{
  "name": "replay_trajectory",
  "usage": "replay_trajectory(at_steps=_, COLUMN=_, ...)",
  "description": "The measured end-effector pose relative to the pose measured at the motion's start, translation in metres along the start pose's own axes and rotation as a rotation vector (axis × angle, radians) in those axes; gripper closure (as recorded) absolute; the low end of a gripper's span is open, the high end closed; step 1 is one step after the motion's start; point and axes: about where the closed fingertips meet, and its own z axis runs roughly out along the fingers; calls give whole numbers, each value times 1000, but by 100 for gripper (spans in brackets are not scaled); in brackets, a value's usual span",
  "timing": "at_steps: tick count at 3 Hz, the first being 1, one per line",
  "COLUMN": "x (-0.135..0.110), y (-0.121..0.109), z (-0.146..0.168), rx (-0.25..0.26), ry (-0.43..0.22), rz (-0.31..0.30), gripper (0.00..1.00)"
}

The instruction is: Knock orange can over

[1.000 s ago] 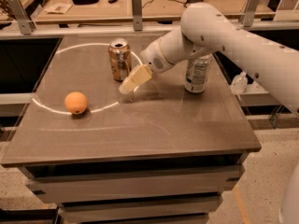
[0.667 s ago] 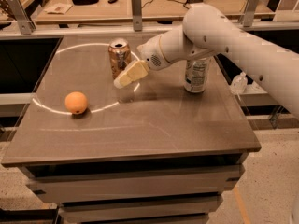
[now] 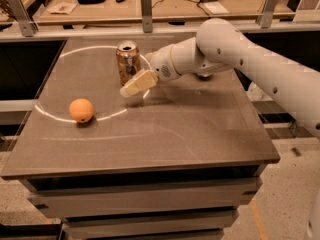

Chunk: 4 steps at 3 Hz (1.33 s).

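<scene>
We see the gripper [image 3: 129,88] low over the table [image 3: 190,134], just to the right of the orange can [image 3: 128,62] and slightly nearer us, with its pale tip level with the can's lower half. Over the last second it has slid leftward toward the can. The tip now reads as just beside the can's side, and we cannot say whether it touches. The gripper is spread wide, though it shows only as one pale wedge.

The can has not moved. It stands upright, silver rim up, in the same spot as before. The round orange fruit [image 3: 81,110] lies well to the left of the can and nearer us, also unmoved and out of the gripper's path. The arm [image 3: 235,49] stretches away to the right of the can.

We judge the approach nearly finished and the knock not yet done. Contact this low may slide the can along rather than tip it. A sideways sweep higher on the can would topple it more surely.
</scene>
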Motion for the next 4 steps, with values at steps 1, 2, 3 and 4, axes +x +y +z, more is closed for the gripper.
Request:
replay_trajectory(at_steps=1, x=-6, y=-1, z=1, rx=-3, ry=-8, rz=-19, gripper=0)
replay_trajectory(at_steps=2, x=-6, y=-1, z=2, rx=-3, ry=-8, rz=-19, gripper=0)
replay_trajectory(at_steps=3, x=-6, y=1, z=1, rx=40, ry=-50, rz=27, gripper=0)
replay_trajectory(at_steps=4, x=-8, y=-8, z=5, rx=78, ry=-64, rz=28, gripper=0)
